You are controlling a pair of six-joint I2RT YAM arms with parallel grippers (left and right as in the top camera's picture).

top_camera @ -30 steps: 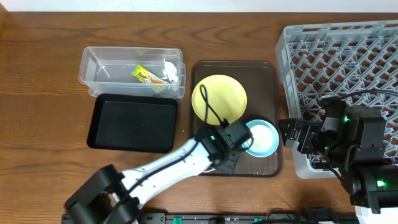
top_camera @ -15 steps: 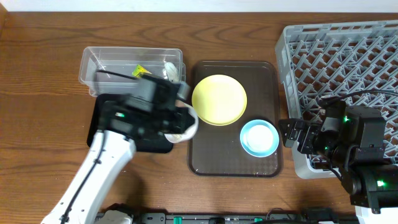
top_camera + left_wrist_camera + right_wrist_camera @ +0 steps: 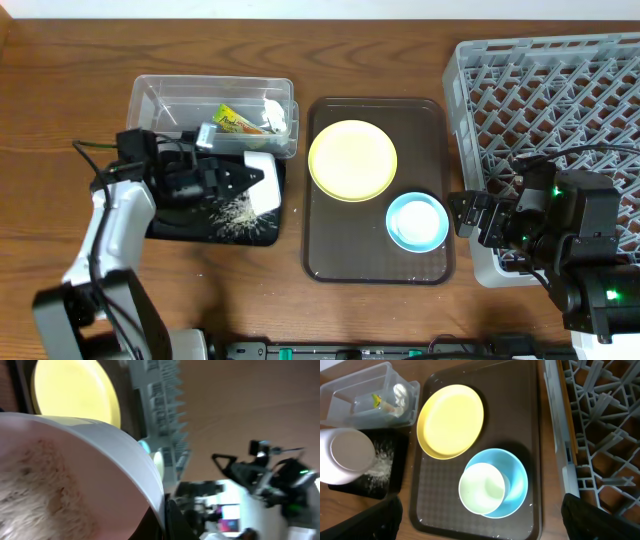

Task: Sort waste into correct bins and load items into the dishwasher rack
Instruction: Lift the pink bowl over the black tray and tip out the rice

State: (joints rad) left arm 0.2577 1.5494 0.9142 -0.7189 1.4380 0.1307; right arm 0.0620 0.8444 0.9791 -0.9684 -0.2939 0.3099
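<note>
My left gripper is shut on the rim of the white bowl and holds it tipped on its side over the black tray. Whitish rice scraps lie scattered on that tray, and some still cling inside the bowl. The clear tub holds the snack wrapper and white paper bits. The yellow plate and the light blue bowl sit on the brown serving tray. My right gripper is open and empty to the right of the blue bowl.
The grey dishwasher rack stands at the right, beside the brown tray, with my right arm over its near-left corner. A pale smaller dish rests inside the blue bowl. Bare wooden table lies left of the bins.
My left arm carried the white bowl from the brown tray leftward to the black tray and tipped it. Rice scraps now lie on the black tray. The right arm has not moved.
</note>
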